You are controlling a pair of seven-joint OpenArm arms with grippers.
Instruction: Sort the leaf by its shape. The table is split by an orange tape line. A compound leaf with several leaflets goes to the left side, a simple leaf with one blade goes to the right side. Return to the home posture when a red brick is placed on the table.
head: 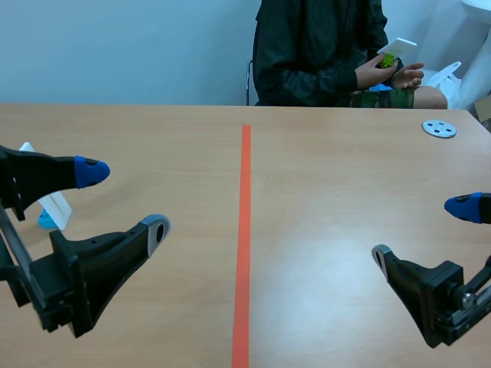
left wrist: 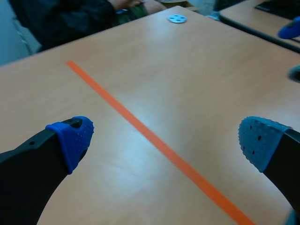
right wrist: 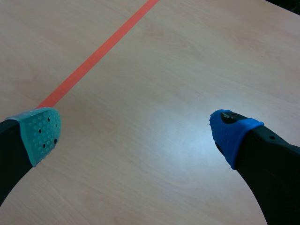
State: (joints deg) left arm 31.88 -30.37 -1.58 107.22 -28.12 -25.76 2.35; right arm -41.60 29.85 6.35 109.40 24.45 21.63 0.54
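Observation:
No leaf lies on the table in any view. Across the table a person's hands [head: 383, 74] hold a white card [head: 398, 47] and a small yellow-green thing [head: 387, 60]; whether it is a leaf I cannot tell. My left gripper [head: 125, 199] [left wrist: 163, 138] hovers open over the left half, nothing between its fingers. My right gripper [head: 420, 230] [right wrist: 136, 131] stands open low over the right half, also holding nothing. The orange tape line [head: 245, 230] [left wrist: 150, 138] [right wrist: 89, 63] runs between them.
A small grey disc with holes [head: 439, 128] [left wrist: 177, 18] lies at the far right of the table. A white upright piece on a blue base [head: 54, 207] stands behind my left gripper. Bare wood lies on both sides of the tape.

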